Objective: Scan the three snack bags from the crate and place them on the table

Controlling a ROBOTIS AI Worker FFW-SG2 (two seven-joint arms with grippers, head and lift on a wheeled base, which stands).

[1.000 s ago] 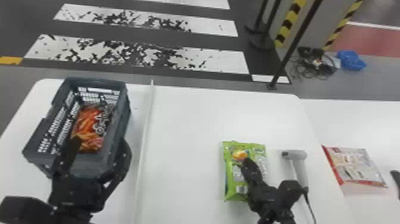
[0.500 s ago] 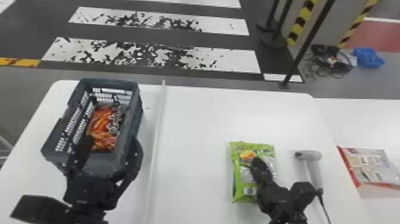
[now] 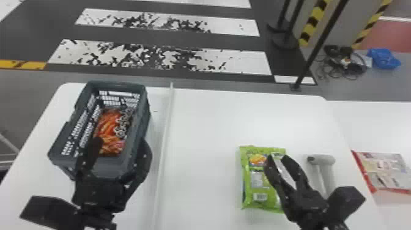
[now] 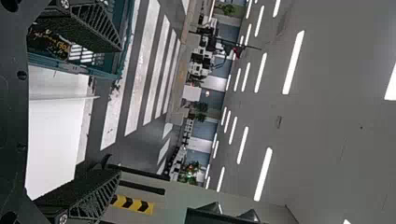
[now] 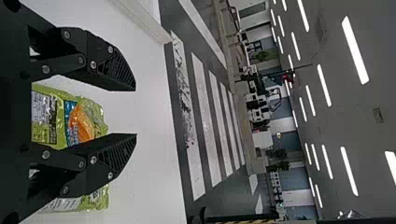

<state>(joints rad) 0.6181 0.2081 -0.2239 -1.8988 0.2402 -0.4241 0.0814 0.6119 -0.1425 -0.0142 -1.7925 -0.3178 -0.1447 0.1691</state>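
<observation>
Parting over the green bag (image 3: 257, 180) toward the bench's (image 3: 208, 122) right edge, the right tool (image 3: 277, 156) is now released, like the left tool (image 3: 121, 143) at the crate (image 3: 107, 166), probably readying for scanning.

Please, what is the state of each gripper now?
Left gripper: open, holding nothing, at the crate.
Right gripper: open, holding nothing, over the green bag.

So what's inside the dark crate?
Shiny orange and black snack packaging lies in the crate; I can't tell if it's one bag or two. Whatever is underneath is covered, and the robot's left hand hides a little of its edge.
</observation>
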